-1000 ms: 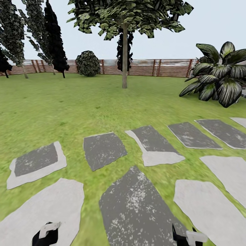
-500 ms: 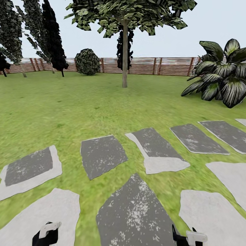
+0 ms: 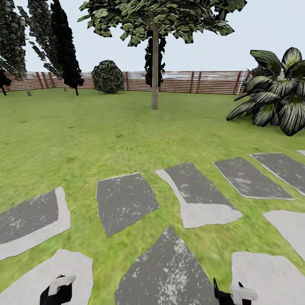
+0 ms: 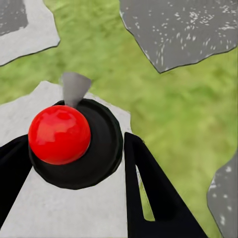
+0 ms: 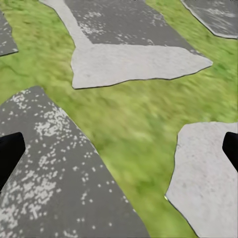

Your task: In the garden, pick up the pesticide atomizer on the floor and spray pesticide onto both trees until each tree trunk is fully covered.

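Observation:
The pesticide atomizer (image 4: 59, 134) shows from above as a red ball on a round black cap with a small grey nozzle. My left gripper (image 4: 74, 161) is shut on it, a black finger on each side, above a pale stepping stone. Low in the head view is the same left gripper (image 3: 59, 291). My right gripper (image 5: 119, 148) is open and holds nothing, its black tips far apart over two stepping stones; its place in the head view is the bottom right (image 3: 233, 293). One tree stands ahead across the lawn, with a straight grey-tan tree trunk (image 3: 154, 72) under a blocky green crown (image 3: 156, 17).
Grey stepping stones (image 3: 125, 201) lie in the grass just ahead of me. A big striped-leaf plant (image 3: 275, 97) stands at the right. Dark narrow trees (image 3: 63, 46) and a round shrub (image 3: 108, 76) line the brown slat fence (image 3: 203, 82) at the back.
The whole view has moved forward: the stepping stones have slid down and outward in the picture. Both grippers keep their places and states.

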Available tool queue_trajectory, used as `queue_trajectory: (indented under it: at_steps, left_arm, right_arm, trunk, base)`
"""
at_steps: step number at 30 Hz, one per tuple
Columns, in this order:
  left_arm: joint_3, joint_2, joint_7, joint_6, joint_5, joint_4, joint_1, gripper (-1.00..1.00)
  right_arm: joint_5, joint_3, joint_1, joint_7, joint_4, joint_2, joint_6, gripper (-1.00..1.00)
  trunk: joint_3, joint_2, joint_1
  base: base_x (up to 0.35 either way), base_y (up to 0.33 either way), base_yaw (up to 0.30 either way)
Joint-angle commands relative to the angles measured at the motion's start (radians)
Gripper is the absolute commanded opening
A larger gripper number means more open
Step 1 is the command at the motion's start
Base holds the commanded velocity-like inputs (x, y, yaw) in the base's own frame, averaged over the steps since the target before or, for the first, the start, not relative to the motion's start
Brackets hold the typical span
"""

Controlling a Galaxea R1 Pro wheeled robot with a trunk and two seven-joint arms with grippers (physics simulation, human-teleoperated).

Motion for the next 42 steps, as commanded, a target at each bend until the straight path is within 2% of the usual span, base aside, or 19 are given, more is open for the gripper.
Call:
queue_trajectory:
  at_steps: [1, 42]
  left_arm:
    - [0.002, 0.000, -0.004, -0.003, 0.005, 0.001, -0.001, -1.00]
    - [0.002, 0.000, -0.004, -0.003, 0.005, 0.001, -0.001, -1.00]
  right_arm:
    - [0.000, 0.000, -0.001, -0.002, 0.001, 0.000, -0.003, 1.00]
    - [0.000, 0.000, -0.001, -0.002, 0.001, 0.000, -0.003, 1.00]
  trunk:
    - [-0.001, 0.000, 0.000]
    - [-0.001, 0.000, 0.000]
  base:
    - [0.339, 0.000, 0.000]
    - [0.339, 0.000, 0.000]
